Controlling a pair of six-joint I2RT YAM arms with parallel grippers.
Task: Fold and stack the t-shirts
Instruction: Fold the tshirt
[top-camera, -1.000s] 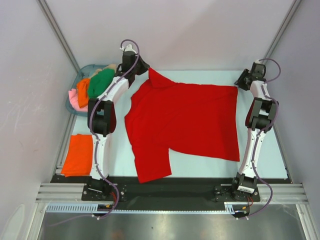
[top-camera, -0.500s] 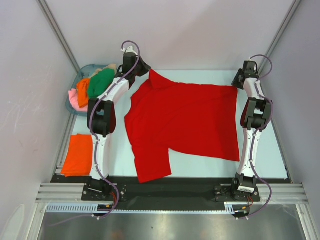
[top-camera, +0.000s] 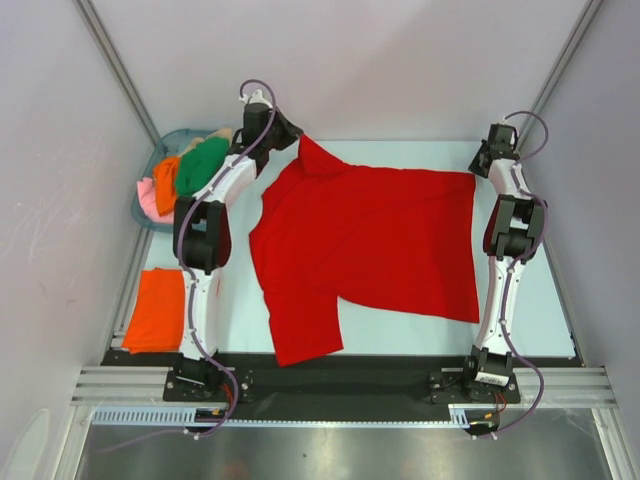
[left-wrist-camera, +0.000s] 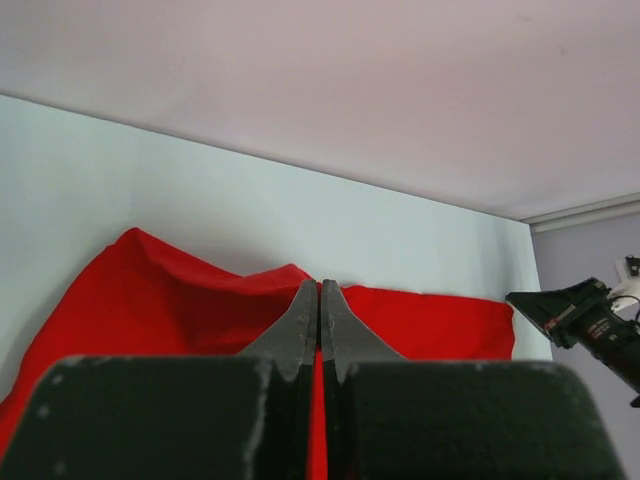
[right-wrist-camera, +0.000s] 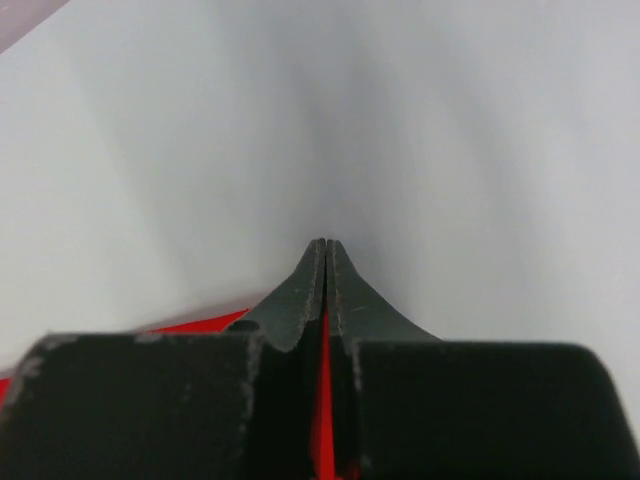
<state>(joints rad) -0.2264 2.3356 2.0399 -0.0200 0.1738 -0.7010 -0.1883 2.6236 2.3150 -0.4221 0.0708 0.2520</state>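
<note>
Near the left arm's base we see a folded orange t-shirt (top-camera: 158, 308) lying flat on the counter (top-camera: 410, 335). In the middle the red t-shirt (top-camera: 370, 245) lies spread out, one sleeve reaching toward the near edge. At its far edge the left tool (top-camera: 292, 137) is pinched on the raised left corner of the red cloth, the right tool (top-camera: 480, 166) is shut just past the right corner. Far left, the basket (top-camera: 176, 135) holds a green t-shirt (top-camera: 203, 165) and a pink t-shirt (top-camera: 150, 195)

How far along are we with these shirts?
Done: one orange t-shirt lies folded, near left. In hand: red t-shirt spread unfolded, left gripper shut on its far left corner, right gripper shut just past its far right corner. Left: green t-shirt, pink t-shirt and others in the basket.
</note>
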